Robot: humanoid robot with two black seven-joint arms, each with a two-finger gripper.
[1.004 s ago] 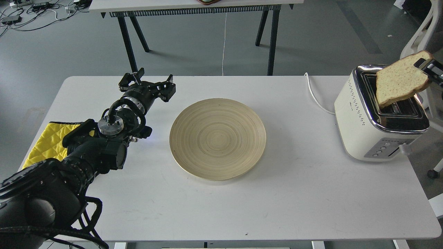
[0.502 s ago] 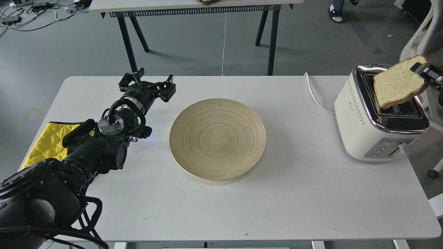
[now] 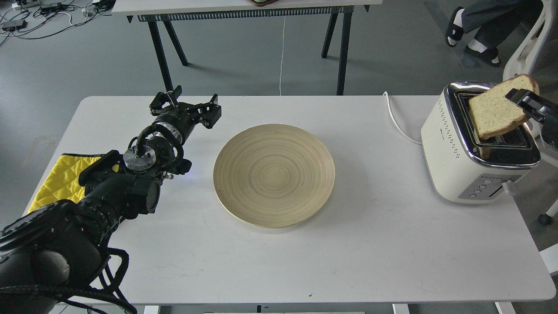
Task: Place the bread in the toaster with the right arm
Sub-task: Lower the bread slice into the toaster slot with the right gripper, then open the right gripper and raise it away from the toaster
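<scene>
Since the earlier frames the bread (image 3: 497, 114) has sunk lower and shifted slightly left over the toaster (image 3: 475, 146), its bottom corner now dipping toward the slot, and the right gripper (image 3: 523, 99) has come down with it. A seated person's legs and sandals (image 3: 475, 30) have also come into view on the floor at top right. Everything else matches.

At the far left a yellow quilted cloth (image 3: 59, 179) lies on the white table (image 3: 375, 244), partly under the left arm (image 3: 117, 192). That arm reaches up and to the right, and the left gripper (image 3: 187, 107) hangs above the tabletop with its fingers spread apart, holding nothing. Just to its right, in the middle of the table, sits a round wooden plate (image 3: 274, 174) with nothing on it.

Further right, a white cord (image 3: 399, 122) runs across the table to the toaster, which stands near the right edge with its chrome top facing up and its buttons on the near end. The bread is tilted above the slots, low corner at the left, high rounded edge at the right. The right gripper pinches that upper right edge of the slice; only its dark tip shows at the frame's edge.
</scene>
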